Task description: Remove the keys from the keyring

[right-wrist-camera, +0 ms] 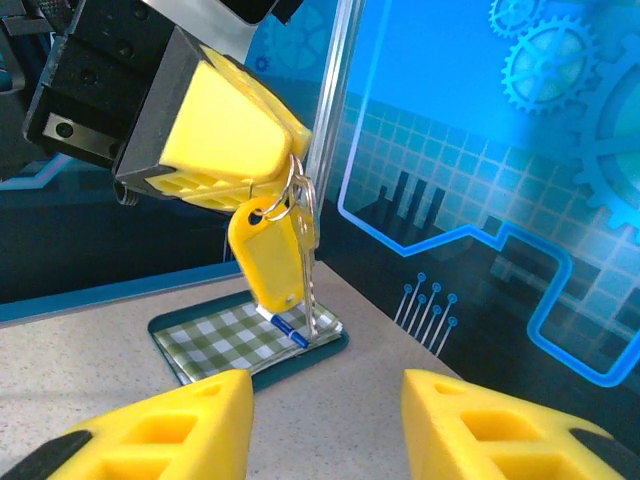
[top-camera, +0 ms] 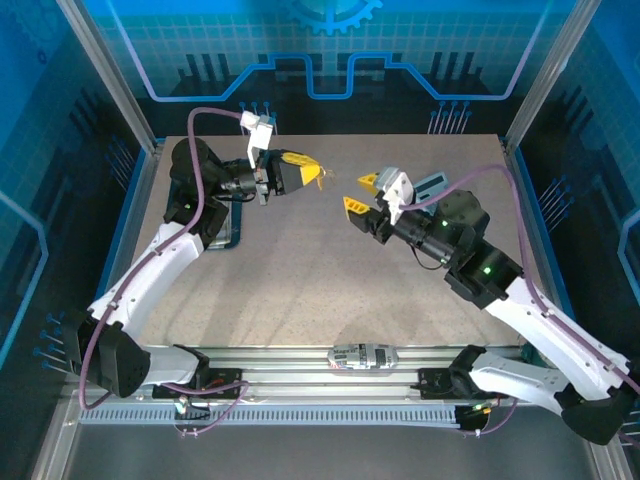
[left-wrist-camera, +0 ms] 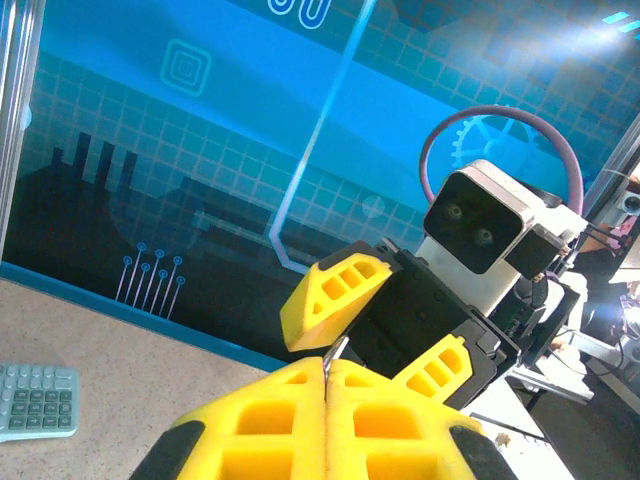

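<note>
Above the beige table (top-camera: 300, 290), the left gripper (right-wrist-camera: 285, 165) clamps the keyring (right-wrist-camera: 265, 250) aloft, key (right-wrist-camera: 308, 265) dangling alongside; the right gripper (right-wrist-camera: 325, 420), jaws apart just short of it, should close on the key alone, then pull steadily.

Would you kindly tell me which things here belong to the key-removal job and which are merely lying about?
Job in hand:
- key
- keyring with its yellow tag
- left pincer, shut on the keyring
- right pincer, open

Lying about:
- green checked tray
- calculator
</note>
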Available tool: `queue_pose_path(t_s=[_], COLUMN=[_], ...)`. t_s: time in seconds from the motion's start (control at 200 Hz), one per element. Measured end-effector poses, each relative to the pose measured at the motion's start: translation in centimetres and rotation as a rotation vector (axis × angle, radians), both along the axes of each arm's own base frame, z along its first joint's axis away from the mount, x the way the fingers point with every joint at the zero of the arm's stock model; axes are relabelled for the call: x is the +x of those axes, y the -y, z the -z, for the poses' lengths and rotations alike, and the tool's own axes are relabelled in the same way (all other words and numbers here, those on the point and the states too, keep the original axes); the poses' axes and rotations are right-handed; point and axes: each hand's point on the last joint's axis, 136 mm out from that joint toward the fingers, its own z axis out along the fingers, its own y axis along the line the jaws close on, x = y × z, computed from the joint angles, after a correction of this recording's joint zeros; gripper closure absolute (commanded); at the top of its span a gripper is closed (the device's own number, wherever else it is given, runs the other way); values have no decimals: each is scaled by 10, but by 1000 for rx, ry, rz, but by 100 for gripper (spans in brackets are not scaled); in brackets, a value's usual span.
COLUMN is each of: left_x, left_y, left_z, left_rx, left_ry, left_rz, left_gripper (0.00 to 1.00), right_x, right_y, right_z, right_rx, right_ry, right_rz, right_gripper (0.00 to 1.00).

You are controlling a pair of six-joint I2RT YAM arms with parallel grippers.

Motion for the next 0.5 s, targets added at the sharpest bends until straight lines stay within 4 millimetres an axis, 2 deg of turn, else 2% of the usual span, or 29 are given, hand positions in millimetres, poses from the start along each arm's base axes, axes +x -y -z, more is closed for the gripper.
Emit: queue_pose_path(t_s=[0.235,0.39,0.5], left_x=[-2,-4,-5], left_y=[1,2,3], left_z=[1,2,3], left_rx=[0,2,4], left_ry=[-7,-18,-19], left_rz=[11,24,32], left_gripper=[100,100,100], right_x=[12,17,19], right_y=[-22,-27,-30], right_z=[8,2,-8], right_rx=[17,44,69], right_ry=[-41,-35,-22], right_rz=[-48,-55,-58], right_gripper=[60,61,67])
